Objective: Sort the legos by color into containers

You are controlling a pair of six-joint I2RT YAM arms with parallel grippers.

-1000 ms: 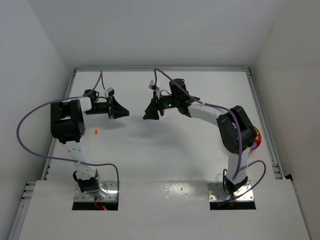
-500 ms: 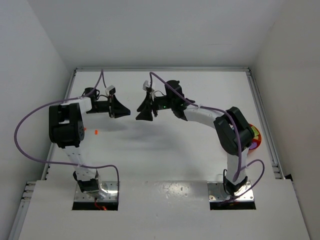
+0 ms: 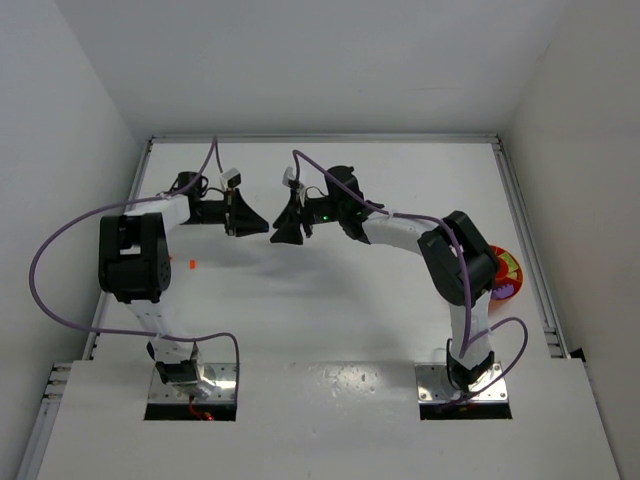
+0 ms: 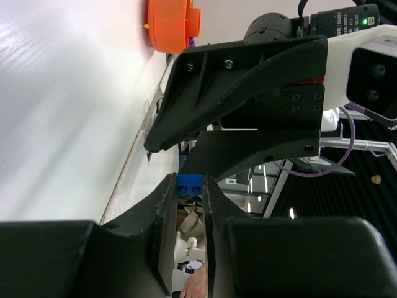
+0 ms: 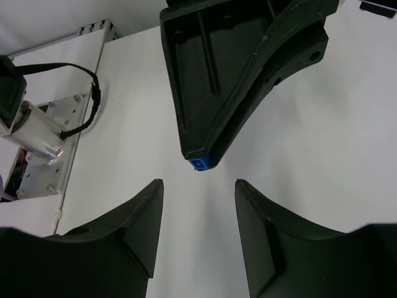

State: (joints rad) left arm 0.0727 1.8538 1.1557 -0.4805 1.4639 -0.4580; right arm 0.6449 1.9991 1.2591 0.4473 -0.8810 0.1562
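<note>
Jaws meet tip to tip over the far middle of the worktop [image 3: 330,300]. We see the left jaws pinched shut on a blue lego [image 4: 190,184], which sticks out at their very tips, clear of the surface. The right jaws face it head-on, standing partly open with nothing between them; in the right wrist view the blue lego sits just above the gap between their tips, not yet inside it. The orange bowl [image 3: 507,268] lies at the right edge of the top view, well apart from both jaws, and the right arm's elbow [image 3: 462,265] covers its left part; we make out a purple patch inside but cannot tell which compartment it is in. Two orange legos lie on the worktop at the left of the frame, just right of the left arm's upright link [image 3: 135,265]. Loops of purple cables [image 3: 60,240] hang off both arms.
</note>
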